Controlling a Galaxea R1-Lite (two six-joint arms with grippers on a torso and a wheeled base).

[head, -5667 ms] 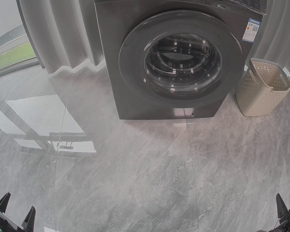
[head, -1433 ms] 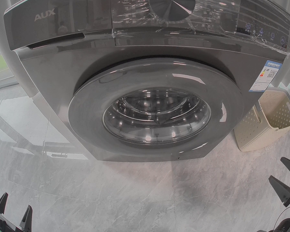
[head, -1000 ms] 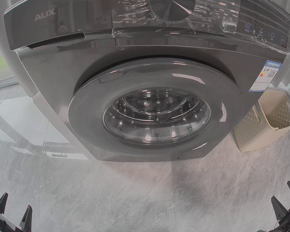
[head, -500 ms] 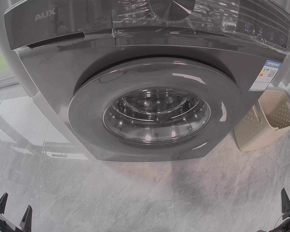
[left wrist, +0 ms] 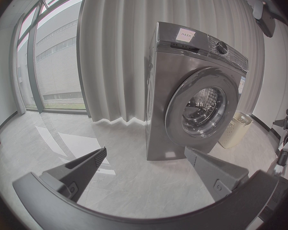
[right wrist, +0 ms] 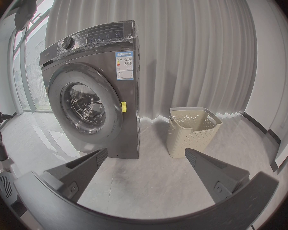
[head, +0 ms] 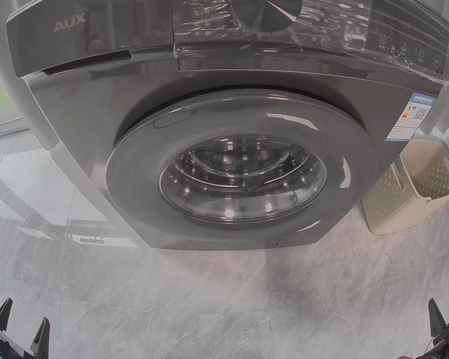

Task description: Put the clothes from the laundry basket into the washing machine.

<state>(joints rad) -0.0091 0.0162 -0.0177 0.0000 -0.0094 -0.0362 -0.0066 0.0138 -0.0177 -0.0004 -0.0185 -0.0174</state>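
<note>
The washing machine (head: 85, 120) fills the middle of the head view, its round door (head: 242, 178) shut. The laundry basket (head: 419, 185) stands just beside it at the right edge, contents hidden. The left gripper (head: 26, 311), lower left, and the right gripper (head: 445, 295), lower right, are spread wide and empty. The risk is grabbing clothes first: the shut door would block the drum.

Washing machine (head: 85, 125) in satin grey metal with a glossy glass window (head: 242, 178), crinkled clear film (head: 209, 11) on its panel (head: 404, 46); laundry basket (head: 389, 205) matt perforated plastic; floor (head: 184, 300) polished stone
</note>
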